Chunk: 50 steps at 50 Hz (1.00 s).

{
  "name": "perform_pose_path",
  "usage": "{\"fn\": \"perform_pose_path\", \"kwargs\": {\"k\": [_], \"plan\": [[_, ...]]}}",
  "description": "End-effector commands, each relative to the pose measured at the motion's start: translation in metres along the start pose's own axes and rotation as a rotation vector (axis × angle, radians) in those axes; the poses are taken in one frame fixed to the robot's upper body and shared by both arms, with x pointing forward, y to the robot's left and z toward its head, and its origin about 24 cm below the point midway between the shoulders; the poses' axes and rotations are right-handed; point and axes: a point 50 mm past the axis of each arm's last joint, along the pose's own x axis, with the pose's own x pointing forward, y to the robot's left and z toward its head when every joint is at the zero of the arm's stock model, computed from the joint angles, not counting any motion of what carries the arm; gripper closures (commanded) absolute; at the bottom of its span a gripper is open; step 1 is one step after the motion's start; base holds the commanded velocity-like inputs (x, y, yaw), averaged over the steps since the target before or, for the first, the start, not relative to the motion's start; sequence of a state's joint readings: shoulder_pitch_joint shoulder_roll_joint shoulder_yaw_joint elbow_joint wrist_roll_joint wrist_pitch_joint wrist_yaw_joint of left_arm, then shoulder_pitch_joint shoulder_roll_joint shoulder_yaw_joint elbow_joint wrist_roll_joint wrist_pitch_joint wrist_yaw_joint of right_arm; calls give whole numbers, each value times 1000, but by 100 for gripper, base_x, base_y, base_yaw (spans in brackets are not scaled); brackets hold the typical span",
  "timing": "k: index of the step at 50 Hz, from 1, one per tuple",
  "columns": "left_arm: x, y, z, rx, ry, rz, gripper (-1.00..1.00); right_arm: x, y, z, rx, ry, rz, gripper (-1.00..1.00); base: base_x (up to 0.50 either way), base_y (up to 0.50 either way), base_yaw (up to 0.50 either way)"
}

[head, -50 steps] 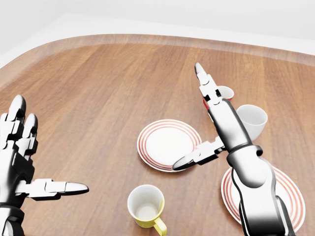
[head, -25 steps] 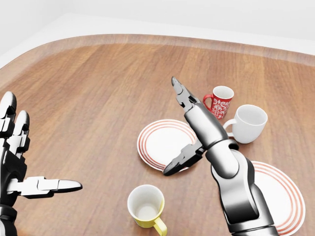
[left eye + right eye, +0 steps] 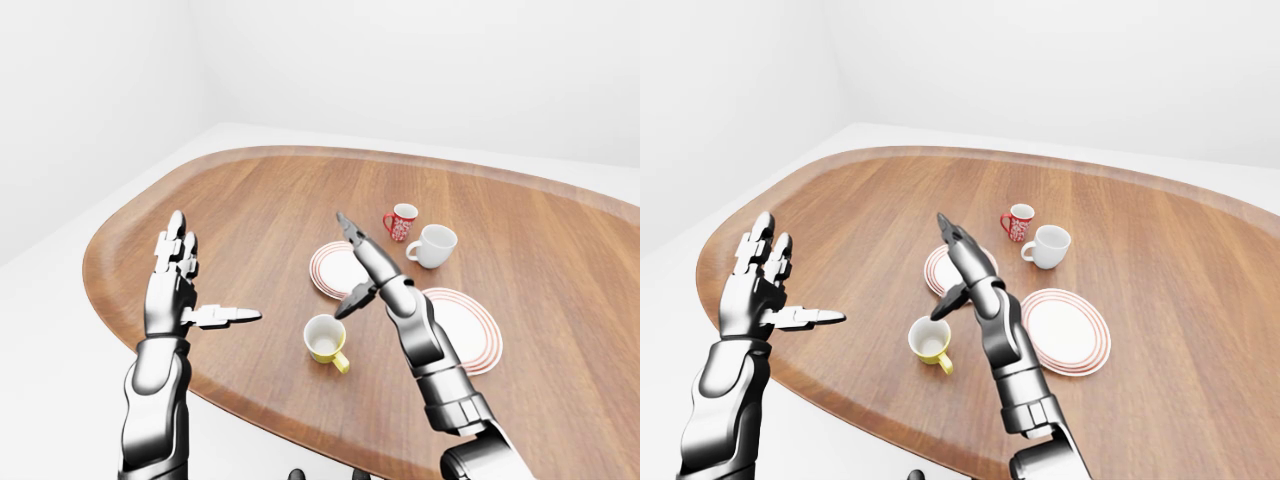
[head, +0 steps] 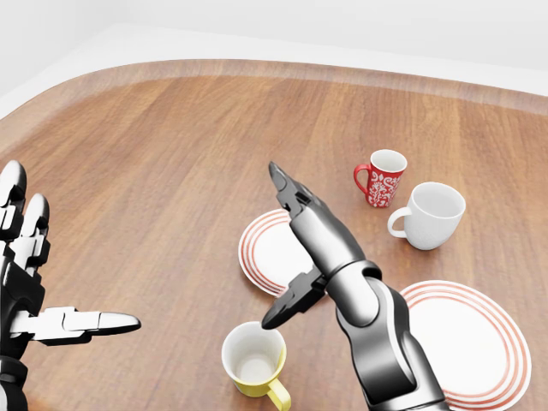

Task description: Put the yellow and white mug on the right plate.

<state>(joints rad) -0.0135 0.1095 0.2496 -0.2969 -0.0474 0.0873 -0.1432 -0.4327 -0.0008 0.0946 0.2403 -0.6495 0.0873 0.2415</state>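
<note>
My right hand [image 4: 295,248], fingers spread and empty, should drop lower around the yellow and white mug [image 4: 253,358] before closing.

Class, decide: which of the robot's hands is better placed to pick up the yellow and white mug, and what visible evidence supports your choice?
Right. The right hand hangs open just above the yellow and white mug, on the side of the right plate. The left hand is open far to the head view's left.

Bright, even, sharp renders; faint soft shadows.
</note>
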Motion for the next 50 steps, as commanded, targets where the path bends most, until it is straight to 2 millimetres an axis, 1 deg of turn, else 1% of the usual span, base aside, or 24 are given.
{"fn": "perform_pose_path", "kwargs": {"k": [1, 8, 14, 22, 29, 37, 46, 50], "plan": [[1, 2, -2, -1, 9, 6, -100, -1, 17, -1, -1, 15, 30, -100, 0, 0, 0], [1, 2, -3, -2, 13, 7, -100, -4, 28, -1, -6, 21, 48, -100, 0, 0, 0], [1, 1, -5, -2, 23, 4, -100, -7, 36, -7, -9, 45, 70, -100, 0, 0, 0], [1, 0, -5, -2, 21, 2, -100, -10, 43, -9, -17, 55, 86, -100, 0, 0, 0], [1, 0, -6, -2, 23, 3, -100, -11, 49, -15, -24, 84, 93, -100, 0, 0, 0], [1, 0, -4, -1, 17, 3, -100, -15, 62, -22, -48, 100, 110, -100, 0, 0, 0], [1, 0, -5, -1, 21, 2, -100, -15, 65, -24, -61, 104, 116, -100, 0, 0, 0], [1, 0, -5, 0, 22, 1, -100, -18, 70, -26, -71, 105, 127, -100, 0, 0, 0]]}}
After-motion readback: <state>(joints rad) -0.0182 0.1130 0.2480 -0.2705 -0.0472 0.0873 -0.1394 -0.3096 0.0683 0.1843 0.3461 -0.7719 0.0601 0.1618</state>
